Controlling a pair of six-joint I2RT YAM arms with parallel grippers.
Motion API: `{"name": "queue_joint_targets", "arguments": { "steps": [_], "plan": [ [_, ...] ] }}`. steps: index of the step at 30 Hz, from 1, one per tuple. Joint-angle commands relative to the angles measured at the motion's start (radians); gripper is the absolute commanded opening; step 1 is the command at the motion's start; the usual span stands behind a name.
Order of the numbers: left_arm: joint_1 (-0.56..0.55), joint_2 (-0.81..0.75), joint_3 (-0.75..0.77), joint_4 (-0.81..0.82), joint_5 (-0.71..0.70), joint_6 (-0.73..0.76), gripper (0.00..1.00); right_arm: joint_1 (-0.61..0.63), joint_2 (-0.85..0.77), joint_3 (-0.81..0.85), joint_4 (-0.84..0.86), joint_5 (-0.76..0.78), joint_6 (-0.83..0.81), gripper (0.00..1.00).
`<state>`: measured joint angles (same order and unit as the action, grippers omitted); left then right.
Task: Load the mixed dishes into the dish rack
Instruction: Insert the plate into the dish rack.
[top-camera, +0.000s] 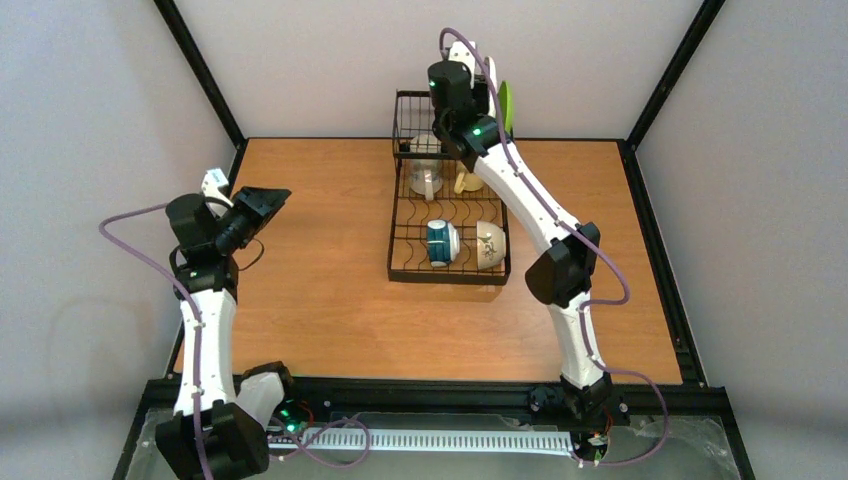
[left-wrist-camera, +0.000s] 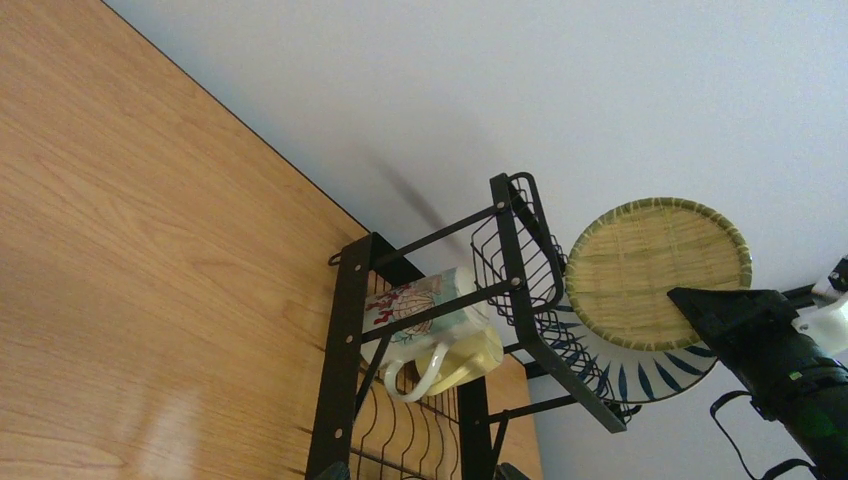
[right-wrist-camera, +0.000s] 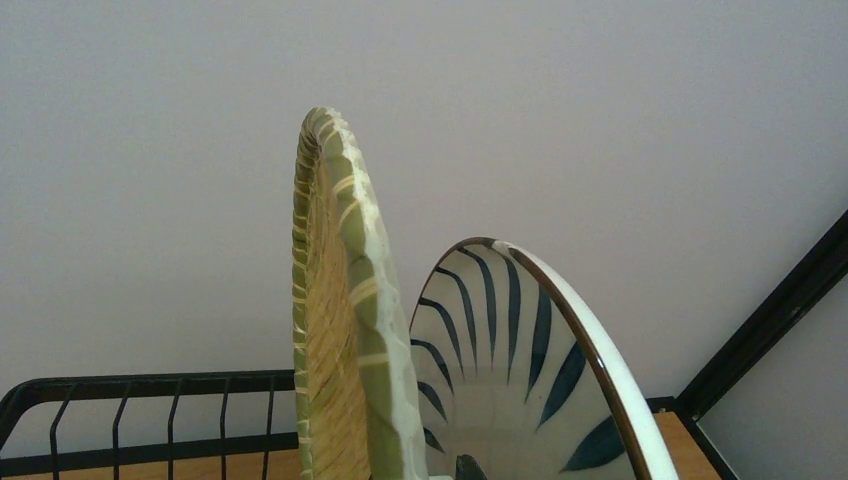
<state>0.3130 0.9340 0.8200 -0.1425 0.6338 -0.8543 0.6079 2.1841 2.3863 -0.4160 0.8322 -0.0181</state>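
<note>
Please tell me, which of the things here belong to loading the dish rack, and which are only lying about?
For the job: dish rack, cream mug, yellow mug, teal cup, cream bowl, green woven plate, striped plate.
Only lying about: purple cables, white slotted strip.

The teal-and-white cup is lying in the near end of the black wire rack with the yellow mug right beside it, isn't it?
Not quite. The teal-and-white cup does lie in the near end of the black wire rack, but its neighbour is a cream bowl with a dark pattern. The yellow mug sits further back in the rack. The top external view shows this.
</note>
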Motion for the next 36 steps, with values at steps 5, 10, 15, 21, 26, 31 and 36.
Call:
{"name": "queue_joint_targets", "arguments": {
  "steps": [5,10,15,21,26,31,36],
  "plan": [
    [-0.006,0.012,0.015,0.034,0.036,0.045,0.82,-0.020,0.007,0.003,0.031,0.040,0.012,0.02],
    [-0.006,0.019,0.007,0.042,0.040,0.043,0.82,-0.027,0.007,0.004,0.022,0.045,0.012,0.02],
    [-0.006,0.022,0.007,0.047,0.042,0.041,0.82,-0.030,0.012,0.002,0.012,0.042,0.049,0.02],
    [-0.008,0.024,0.006,0.050,0.046,0.040,0.82,-0.033,0.021,0.001,-0.001,0.041,0.064,0.02],
    [-0.010,0.025,0.004,0.052,0.046,0.041,0.82,-0.034,0.032,-0.001,-0.009,0.039,0.076,0.02],
    [-0.017,0.029,0.002,0.053,0.045,0.044,0.82,-0.033,0.039,-0.002,-0.020,0.039,0.087,0.02],
    [-0.017,0.026,-0.002,0.054,0.044,0.044,0.82,-0.034,0.044,-0.008,-0.040,0.034,0.110,0.02]
  ]
}}
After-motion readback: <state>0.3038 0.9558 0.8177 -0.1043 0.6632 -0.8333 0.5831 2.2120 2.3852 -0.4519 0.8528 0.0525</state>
